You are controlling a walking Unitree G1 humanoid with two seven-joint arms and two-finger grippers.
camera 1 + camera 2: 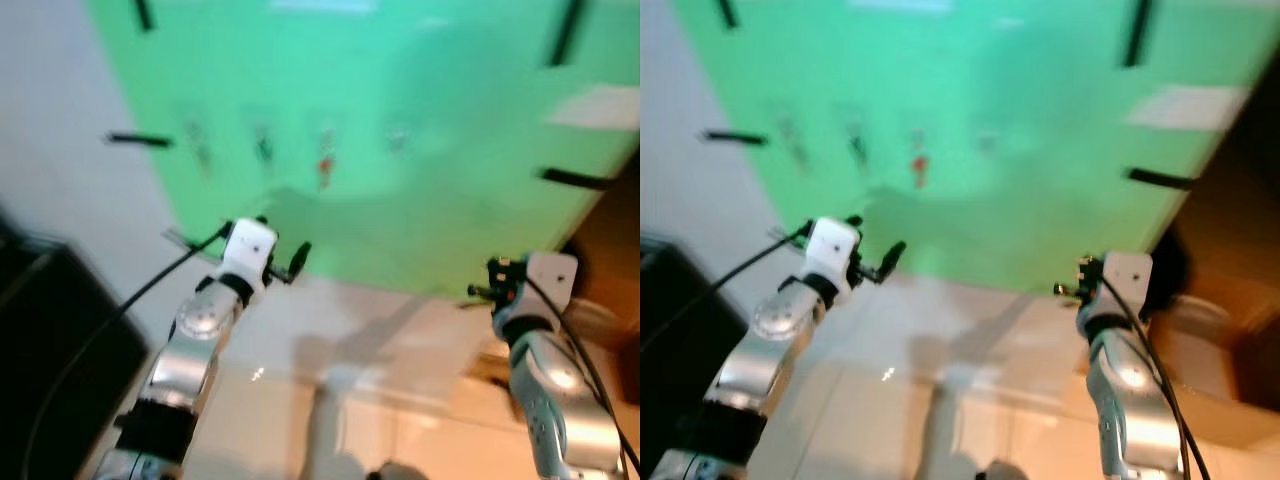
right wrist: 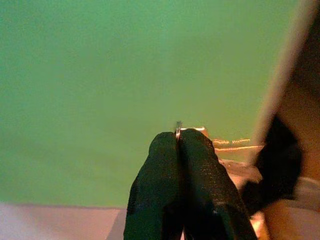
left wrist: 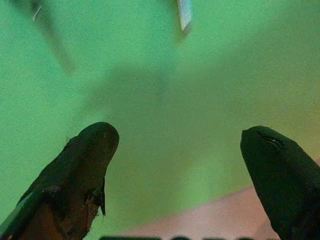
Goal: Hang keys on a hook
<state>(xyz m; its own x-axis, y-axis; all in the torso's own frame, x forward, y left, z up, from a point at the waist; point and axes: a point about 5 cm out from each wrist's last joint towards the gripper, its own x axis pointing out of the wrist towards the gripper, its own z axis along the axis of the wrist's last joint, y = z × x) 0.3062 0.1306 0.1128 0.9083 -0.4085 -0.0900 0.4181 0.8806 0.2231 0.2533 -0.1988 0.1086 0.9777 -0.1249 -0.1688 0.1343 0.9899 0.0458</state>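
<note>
A thin silvery metal key ring [image 2: 178,131] pokes out between closed black fingertips, facing the green board's blurred row of small hooks [image 1: 262,146].

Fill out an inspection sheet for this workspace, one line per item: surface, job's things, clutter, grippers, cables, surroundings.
Surface: green wall panel, upright ahead; picture blurred.
Job's things: row of small hooks on the panel, some with things hanging, one red; a thin metal ring shows between the right fingers, keys themselves not made out.
Clutter: black strips on the panel.
Grippers: left gripper open, raised below the hooks; right gripper shut on the ring, lower and to the right.
Cables: black cable running to the left wrist; another along the right arm.
Surroundings: white wall, dark cabinet, pale floor.
</note>
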